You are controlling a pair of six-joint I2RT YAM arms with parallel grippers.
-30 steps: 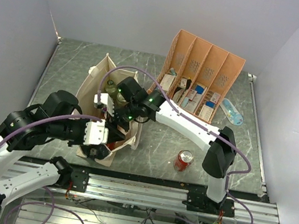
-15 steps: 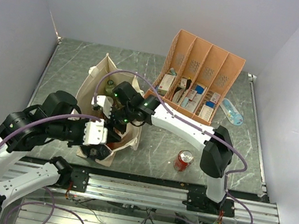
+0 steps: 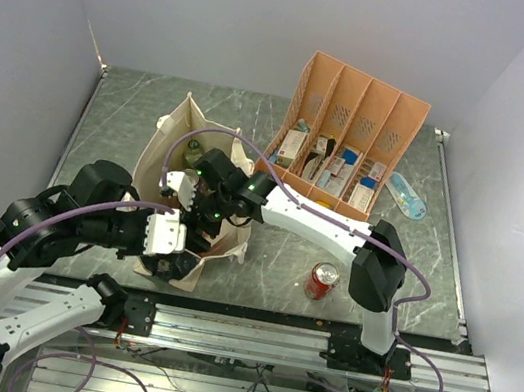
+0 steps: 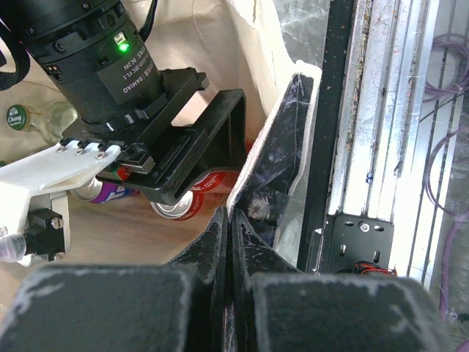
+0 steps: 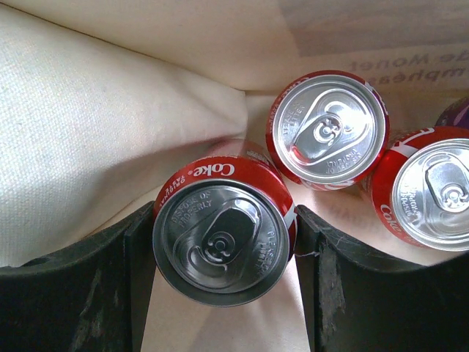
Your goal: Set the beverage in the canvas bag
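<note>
Right tool (image 5: 223, 227) was clamped on a Coke can (image 5: 220, 249), down inside the canvas bag (image 5: 88, 132), beside other cans (image 5: 327, 130). Left tool (image 4: 229, 242) pinched the bag's rim. Risk: if I let go too high, can tips onto neighbours; if rim slips, mouth folds onto my wrist.

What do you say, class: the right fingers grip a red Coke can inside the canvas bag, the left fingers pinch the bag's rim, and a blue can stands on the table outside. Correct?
No. The outside can on the table is red, not blue, per the top external view. The rest stands: right fingers on the Coke can inside the canvas bag, left fingers pinching its rim.
</note>
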